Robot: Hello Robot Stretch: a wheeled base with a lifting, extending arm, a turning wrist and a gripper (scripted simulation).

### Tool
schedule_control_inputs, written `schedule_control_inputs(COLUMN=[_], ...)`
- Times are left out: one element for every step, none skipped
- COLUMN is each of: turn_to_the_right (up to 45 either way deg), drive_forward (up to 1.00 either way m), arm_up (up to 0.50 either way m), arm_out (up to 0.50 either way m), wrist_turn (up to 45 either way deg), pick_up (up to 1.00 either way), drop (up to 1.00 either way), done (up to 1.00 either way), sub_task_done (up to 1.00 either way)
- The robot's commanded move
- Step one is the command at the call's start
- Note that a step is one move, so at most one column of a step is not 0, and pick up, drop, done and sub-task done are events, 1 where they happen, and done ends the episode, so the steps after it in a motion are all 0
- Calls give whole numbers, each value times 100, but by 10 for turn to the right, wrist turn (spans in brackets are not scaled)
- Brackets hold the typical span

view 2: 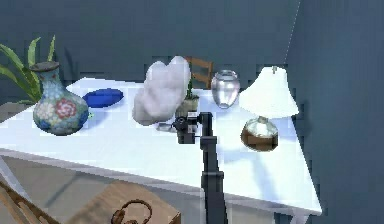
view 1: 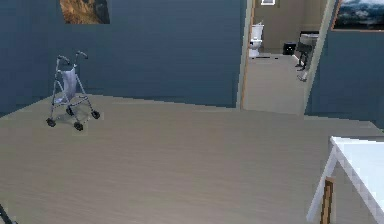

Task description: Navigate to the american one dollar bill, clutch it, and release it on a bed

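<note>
Rm w/ dark blue walls, grey plank floor. White table: patterned vase near left edge, blue dish just behind, white sculpture mid-table, glass jar, lamp near right edge. Arm rose over the front edge, gripper by the sculpture; couldn't tell finger state or whether it held anything. Bill's spot: couldn't tell. Fwd view: walker, doorway w/ toilet.

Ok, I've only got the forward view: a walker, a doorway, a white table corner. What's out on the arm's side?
Observer: A white table carrying a blue patterned vase, a blue dish, a glass jar and a lamp.
Operator: Where's the arm?
Observer: The arm reaches out over that table, its gripper near a pale lumpy ornament.
Operator: Holding anything?
Observer: Cannot tell; things stand on the tabletop right behind it.
</note>
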Motion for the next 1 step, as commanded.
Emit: schedule_control_inputs(turn_to_the_right=[0], drive_forward=[0], arm_up=[24], arm_out=[0], wrist_turn=[0], pick_up=[0], drop=[0], done=[0], sub_task_done=[0])
